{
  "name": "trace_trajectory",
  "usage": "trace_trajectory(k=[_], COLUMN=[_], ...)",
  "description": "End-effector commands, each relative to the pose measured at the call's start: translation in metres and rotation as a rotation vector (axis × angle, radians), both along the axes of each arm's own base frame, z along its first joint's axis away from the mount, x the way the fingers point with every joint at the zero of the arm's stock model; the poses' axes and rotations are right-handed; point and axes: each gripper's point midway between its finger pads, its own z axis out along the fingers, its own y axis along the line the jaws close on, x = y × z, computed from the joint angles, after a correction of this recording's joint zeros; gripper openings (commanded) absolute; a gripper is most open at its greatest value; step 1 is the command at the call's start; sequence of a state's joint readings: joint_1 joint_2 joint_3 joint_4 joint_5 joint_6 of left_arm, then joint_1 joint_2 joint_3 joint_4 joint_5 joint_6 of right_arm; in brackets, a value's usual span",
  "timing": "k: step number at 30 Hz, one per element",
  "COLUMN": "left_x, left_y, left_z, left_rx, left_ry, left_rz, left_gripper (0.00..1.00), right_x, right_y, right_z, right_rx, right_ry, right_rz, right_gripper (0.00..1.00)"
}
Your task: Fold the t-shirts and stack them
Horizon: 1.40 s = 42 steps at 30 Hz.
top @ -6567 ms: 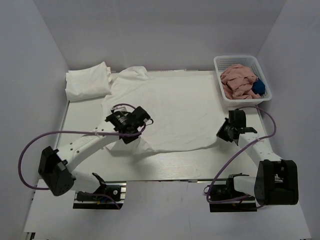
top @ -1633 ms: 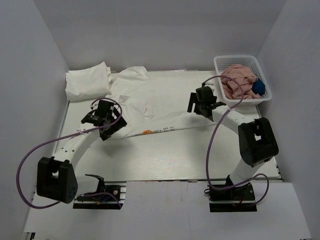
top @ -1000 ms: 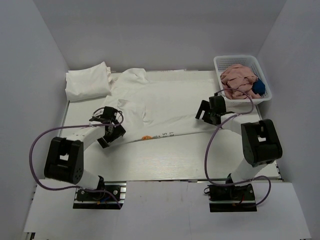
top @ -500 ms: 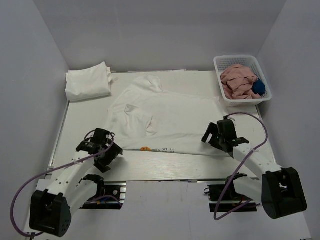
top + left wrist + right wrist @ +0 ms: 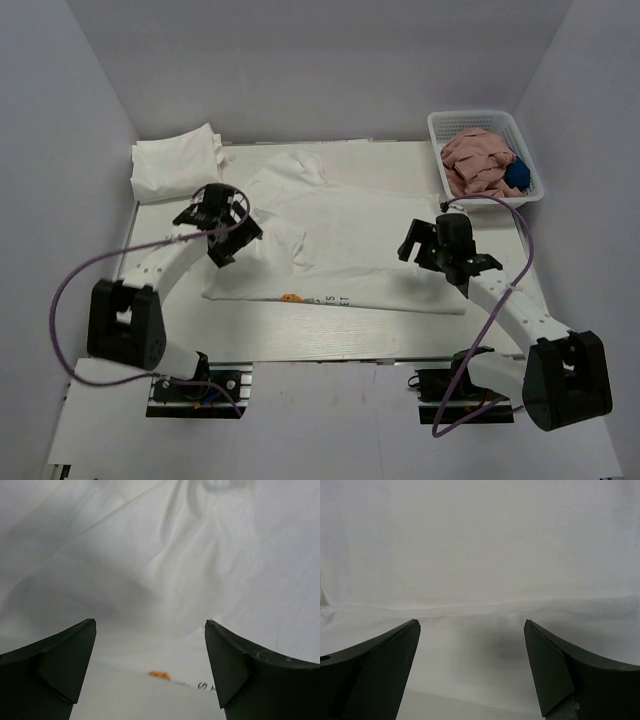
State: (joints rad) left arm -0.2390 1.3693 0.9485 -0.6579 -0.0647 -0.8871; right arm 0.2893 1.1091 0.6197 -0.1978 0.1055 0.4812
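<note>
One white t-shirt [image 5: 350, 235] lies spread and wrinkled across the middle of the table [image 5: 330, 335]. Its near edge shows a small orange print [image 5: 291, 297] and dark lettering [image 5: 331, 299]. A second t-shirt, folded into a thick white bundle [image 5: 177, 166], sits at the back left corner. My left gripper [image 5: 228, 240] hovers open over the spread tee's left side. In the left wrist view the left gripper [image 5: 149, 625] frames cloth, with the orange print [image 5: 161, 675] just below. My right gripper [image 5: 418, 243] is open over the tee's right side. The right wrist view shows only white cloth between the right gripper's [image 5: 471, 623] fingers.
A white plastic basket [image 5: 470, 114] at the back right holds crumpled pink cloth [image 5: 478, 162] and a small blue item [image 5: 516, 173]. White walls close in the table on the left, back and right. Purple cables loop off both arms.
The spread tee has slid toward the near edge. My left gripper dropped to the front left, then came back over the tee's left side. The right gripper shifted nearer and stays over the right side.
</note>
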Motion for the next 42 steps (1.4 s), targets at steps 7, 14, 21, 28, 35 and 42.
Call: trace_trajectory(k=[7,14,21,28,35,42], left_x=[0.04,-0.042,-0.143,-0.108,0.012,0.139], left_y=[0.001,0.042,0.048,0.031,0.037,0.025], left_z=[-0.055,-0.106,-0.12,-0.073,0.029,0.1], left_rx=[0.075,0.213,0.183,0.067,0.193,0.271], left_ry=[0.116,0.385,0.582,0.328,0.034,-0.152], left_rz=[-0.038,0.117,0.155,0.136,0.112,-0.02], left_gripper=[0.99,0.99,0.99,0.99,0.99,0.99], right_x=[0.022,0.018,0.018,0.025,0.051,0.098], right_y=[0.019,0.015,0.016,0.025,0.04,0.051], right_z=[0.018,0.009,0.012,0.021,0.058,0.085], right_rx=[0.031,0.009,0.019,0.065,0.117,0.108], right_ry=[-0.067,-0.042,-0.063,-0.12,-0.181,-0.233], right_rz=[0.092,0.085,0.09,0.106,0.123,0.125], right_gripper=[0.9,0.9,0.9,0.9,0.9,0.9])
